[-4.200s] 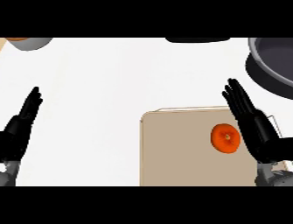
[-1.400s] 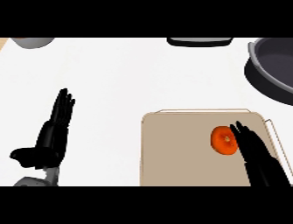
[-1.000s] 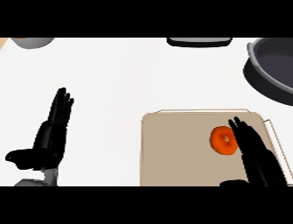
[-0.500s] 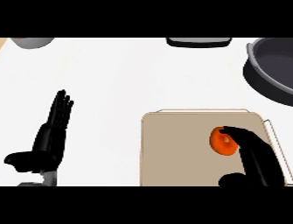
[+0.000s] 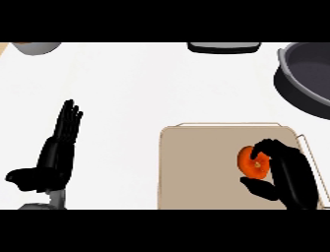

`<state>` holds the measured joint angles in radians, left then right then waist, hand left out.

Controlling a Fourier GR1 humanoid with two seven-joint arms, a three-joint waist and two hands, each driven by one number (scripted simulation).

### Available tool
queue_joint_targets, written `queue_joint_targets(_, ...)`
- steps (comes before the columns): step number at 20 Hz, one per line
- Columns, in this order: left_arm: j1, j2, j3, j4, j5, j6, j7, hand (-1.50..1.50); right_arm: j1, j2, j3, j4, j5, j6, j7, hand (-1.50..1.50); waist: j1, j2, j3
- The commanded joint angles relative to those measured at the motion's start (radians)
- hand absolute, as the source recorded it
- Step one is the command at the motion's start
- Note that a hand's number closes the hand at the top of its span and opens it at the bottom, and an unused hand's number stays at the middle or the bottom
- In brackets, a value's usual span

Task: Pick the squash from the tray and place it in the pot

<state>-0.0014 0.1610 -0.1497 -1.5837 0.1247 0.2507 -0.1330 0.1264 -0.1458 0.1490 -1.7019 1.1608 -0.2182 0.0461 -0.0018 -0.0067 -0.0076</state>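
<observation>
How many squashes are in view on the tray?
1. The orange squash lies on the tray toward its right side, with the right hand curled round it; the hand partly covers it.

- A white table (image 5: 160, 93) seen from steeply above.
- A beige tray (image 5: 196, 172) lies at the lower right, with a thin rim along its far and right edges.
- An orange squash (image 5: 250, 165) sits on the right part of the tray.
- The right hand (image 5: 287, 172) is over the tray, fingers curled onto the squash's top and right side, thumb near its lower edge.
- A dark grey pot (image 5: 316, 78) stands at the upper right, well apart from the tray.
- The left hand (image 5: 54, 157) rests at the lower left, fingers straight, pointing away.
- A grey bowl (image 5: 36, 47) and a dark object (image 5: 224, 47) are cut off by the far edge.
</observation>
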Motion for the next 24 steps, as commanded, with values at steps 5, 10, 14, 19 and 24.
queue_joint_targets(5,-0.047,-0.022,-0.002,0.023,-0.033,-0.006,0.014,0.0,-0.276,0.101,-0.01,0.147,0.137,0.088,0.195,1.5,0.027,0.013,0.007)
queue_joint_targets(10,-0.059,-0.026,-0.036,0.021,-0.037,-0.032,0.014,0.0,-0.586,0.104,-0.152,0.389,0.093,0.326,0.376,1.5,0.091,0.031,0.006)
queue_joint_targets(14,-0.066,-0.047,-0.034,0.01,-0.04,-0.013,0.02,0.0,-0.851,0.104,-0.225,0.649,0.125,0.184,0.393,1.5,0.074,0.026,0.009)
queue_joint_targets(19,-0.067,-0.037,0.011,0.084,-0.033,-0.02,-0.023,0.0,-1.055,0.119,-0.221,0.75,0.204,0.075,0.474,1.5,0.04,0.018,0.007)
queue_joint_targets(24,-0.063,-0.035,0.008,0.033,-0.05,-0.006,0.022,0.0,-1.11,0.077,-0.233,0.812,0.29,0.027,0.581,1.5,0.02,0.011,0.007)
